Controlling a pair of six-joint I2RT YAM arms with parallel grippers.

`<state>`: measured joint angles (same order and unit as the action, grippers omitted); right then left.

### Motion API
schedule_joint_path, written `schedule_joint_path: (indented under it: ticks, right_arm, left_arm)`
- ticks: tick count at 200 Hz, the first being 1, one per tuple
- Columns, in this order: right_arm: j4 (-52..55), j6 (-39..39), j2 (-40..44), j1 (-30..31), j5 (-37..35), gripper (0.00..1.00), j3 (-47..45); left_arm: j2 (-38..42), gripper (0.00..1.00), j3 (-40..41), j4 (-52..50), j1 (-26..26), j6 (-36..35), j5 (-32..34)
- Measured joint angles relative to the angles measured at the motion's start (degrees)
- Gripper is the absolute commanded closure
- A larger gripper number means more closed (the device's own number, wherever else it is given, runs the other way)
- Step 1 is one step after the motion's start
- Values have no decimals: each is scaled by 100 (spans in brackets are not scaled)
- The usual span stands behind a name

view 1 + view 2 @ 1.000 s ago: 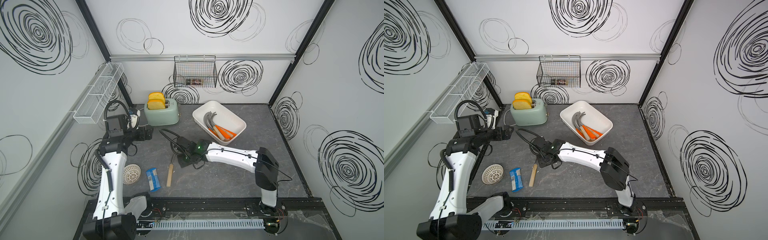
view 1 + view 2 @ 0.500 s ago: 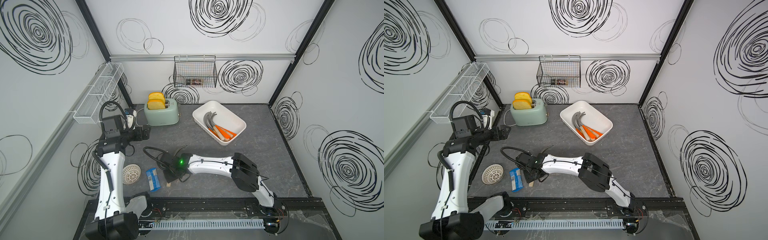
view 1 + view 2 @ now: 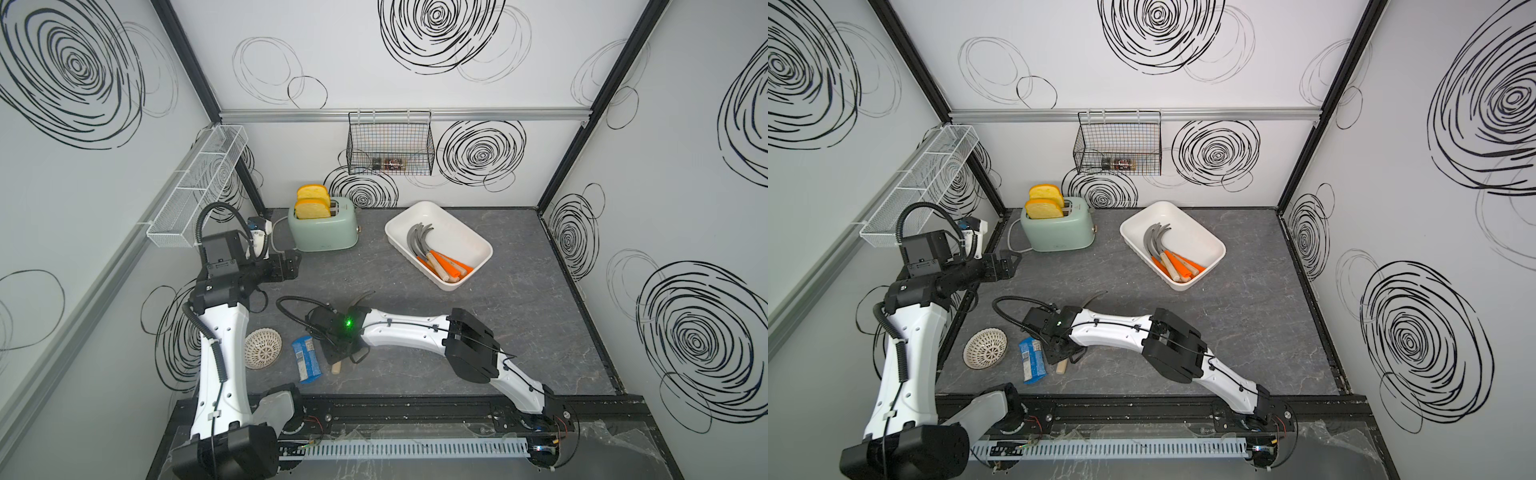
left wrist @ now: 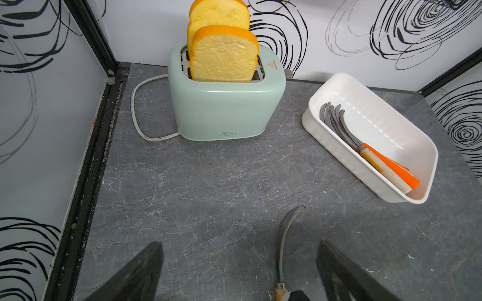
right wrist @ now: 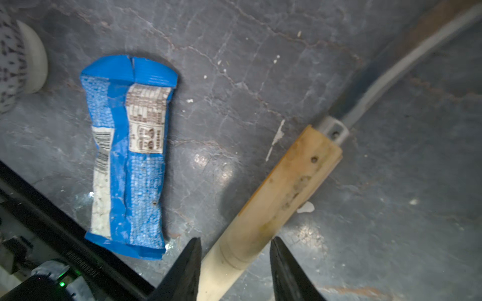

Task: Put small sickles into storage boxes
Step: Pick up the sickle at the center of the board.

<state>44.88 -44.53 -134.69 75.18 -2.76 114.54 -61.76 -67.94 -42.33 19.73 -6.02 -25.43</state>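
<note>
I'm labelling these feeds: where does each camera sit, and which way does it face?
Top views: high at the front, looking down and back over the table; left arm and right arm show almost whole.
Left wrist: on the left arm, facing the toaster and storage box; open left claw shows.
Right wrist: low, looking down on the loose sickle and blue wrapper; right claw straddles the handle.
Shared: every view shows that sickle.

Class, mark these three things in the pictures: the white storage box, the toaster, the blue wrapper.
storage box (image 3: 455, 235), a top view, bare inner floor.
toaster (image 4: 224, 109), left wrist view, front face.
blue wrapper (image 5: 135, 169), right wrist view, middle.
</note>
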Motion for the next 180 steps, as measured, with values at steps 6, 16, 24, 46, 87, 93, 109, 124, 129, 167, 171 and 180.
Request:
schedule_joint_path:
  ticks: [6,16,24,46,87,93,109,124,129,167,171,180]
  right_arm:
    - [74,4,-48,7,-44,53,70]
    - [186,17,-114,15,-107,53,175]
    - [269,24,-166,24,-157,53,262]
    - [461,63,-289,44,-282,53,435]
    - [658,114,-372,48,-413,53,490]
    - [695,118,-378,48,-426,53,492]
    - [782,129,-396,48,-463,53,490]
    - [841,131,-398,48,-492,53,479]
    - [848,131,-398,46,-501,54,470]
    - [778,157,-326,0,-557,55,249]
    - [756,168,-304,-2,-557,55,216]
    - [717,190,-262,-17,-553,55,142]
  left_arm:
    - [0,4,0,0,2,0,-9]
    - [0,4,0,0,7,-2,-24]
    - [0,4,0,0,7,-2,-31]
    - [0,4,0,0,7,-2,-50]
    - [0,4,0,0,7,-4,-87]
    - [0,4,0,0,7,-4,-98]
    - [-2,4,0,0,7,-4,-131]
    - [0,4,0,0,7,-4,-153]
    - [-2,4,0,0,7,-4,-160]
    - [-2,4,0,-2,7,-7,-179]
    - [-2,4,0,-2,7,-7,-179]
    - [-2,4,0,-2,7,-13,-181]
